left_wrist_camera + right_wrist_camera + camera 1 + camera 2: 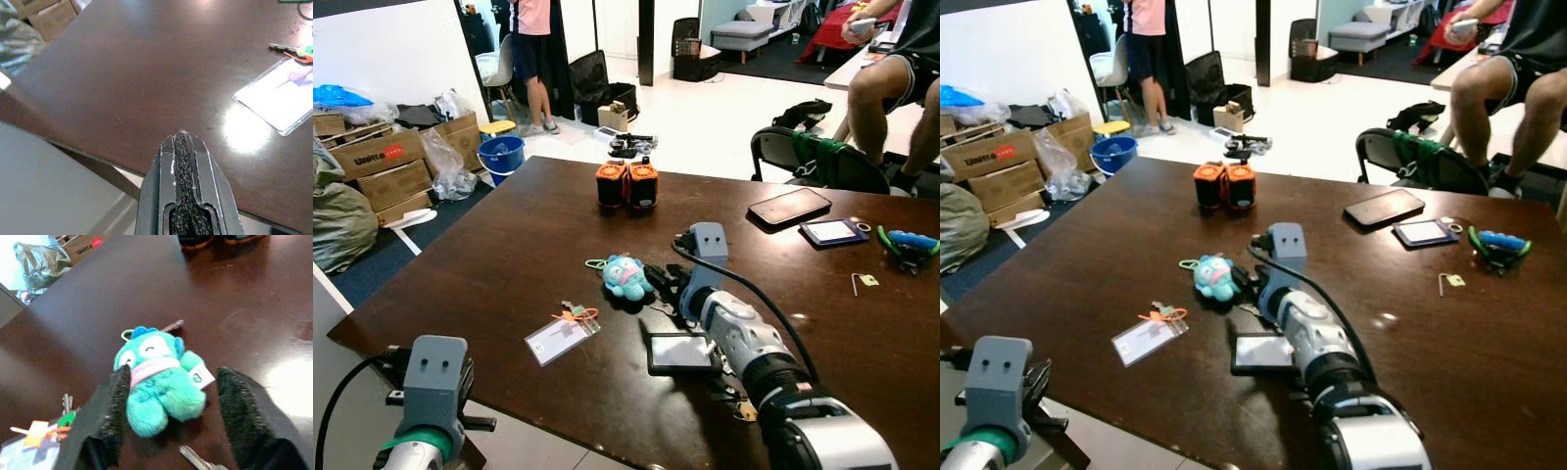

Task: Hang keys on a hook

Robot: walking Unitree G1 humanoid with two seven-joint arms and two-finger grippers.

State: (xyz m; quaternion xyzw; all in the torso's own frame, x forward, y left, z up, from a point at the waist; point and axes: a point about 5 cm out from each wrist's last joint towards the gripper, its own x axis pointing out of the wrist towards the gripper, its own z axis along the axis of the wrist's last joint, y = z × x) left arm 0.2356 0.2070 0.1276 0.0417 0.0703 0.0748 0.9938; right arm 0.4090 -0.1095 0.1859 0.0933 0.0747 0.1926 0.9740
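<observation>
Right gripper [168, 423] spread wide, just short of teal plush keychain [156, 382] on table [509, 235]; plush long axis runs along fingers. Key [193, 459] near wrist, probably attached. Left gripper [183, 147] closed, well apart.

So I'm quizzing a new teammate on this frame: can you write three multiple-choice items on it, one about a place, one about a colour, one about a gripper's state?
1. Where is the plush keychain?
A. on the floor
B. on the dark wooden table, just in front of the right gripper's fingertips
C. on a chair

2. What colour is the plush keychain?
A. teal
B. red
C. yellow

3. How is the left gripper?
A. open wide
B. holding a phone
C. shut, empty, at the table's near edge

Answers: B, the right gripper stands open with the plush just beyond its fingertips; A, its fur is teal with a pink band; C, its pads meet with nothing between them.
</observation>
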